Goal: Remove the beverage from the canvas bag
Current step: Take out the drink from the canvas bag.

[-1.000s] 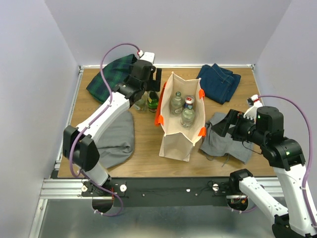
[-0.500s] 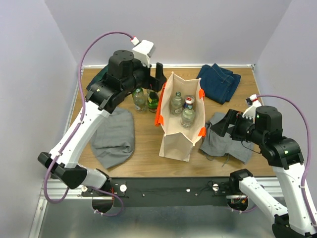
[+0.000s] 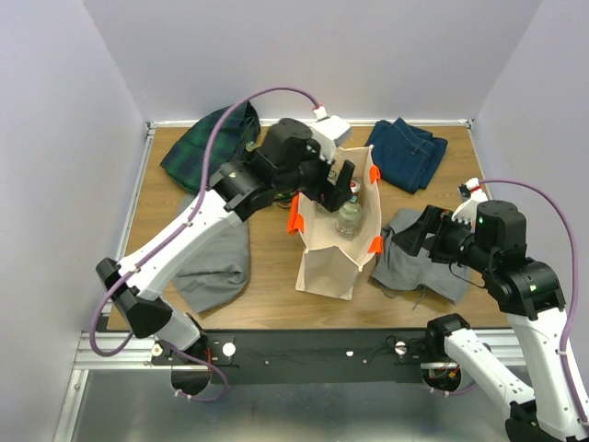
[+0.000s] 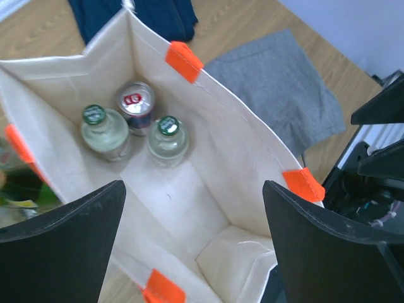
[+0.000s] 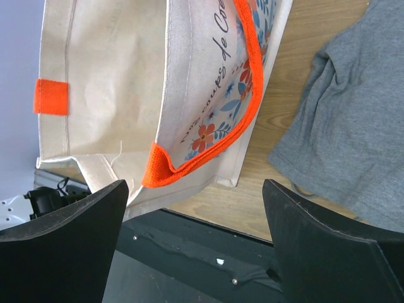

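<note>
Swung over the canvas bag [image 3: 328, 262], left jaws gape wide, empty; right jaws open, touching nothing

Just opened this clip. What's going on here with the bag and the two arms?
The left gripper hovers above the open mouth of the canvas bag, fingers spread wide and holding nothing. Its wrist camera looks down at two clear glass bottles and a can standing together at the bottom of the bag. None of them is gripped yet. The right gripper, also open and empty, sits beside the bag's right side, near a grey cloth.
</note>
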